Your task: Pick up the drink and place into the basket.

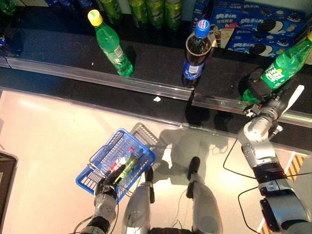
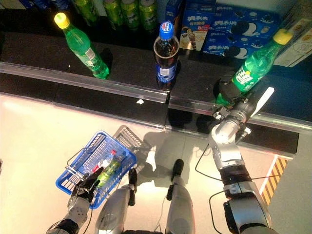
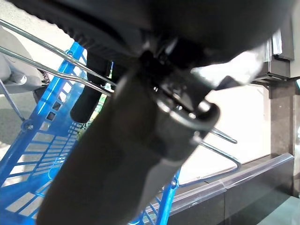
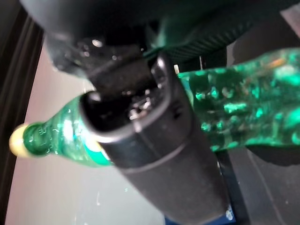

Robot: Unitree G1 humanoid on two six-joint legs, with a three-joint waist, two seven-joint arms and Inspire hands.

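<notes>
One hand (image 2: pixel 234 105) hides green bottle (image 2: pixel 253 63) base

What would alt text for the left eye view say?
The right robot hand grips a green bottle on a dark shelf. Lower left, the left robot hand holds a blue basket already containing bottles.

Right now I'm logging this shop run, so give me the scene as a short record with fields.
right robot hand: shut on green bottle, at the shelf
left robot hand: shut on basket handle, over the floor
basket contents: two bottles
shelf: another green bottle, upright; dark cola bottle, upright
behind: blue cookie boxes
step: drink gripped, not yet in basket
</notes>
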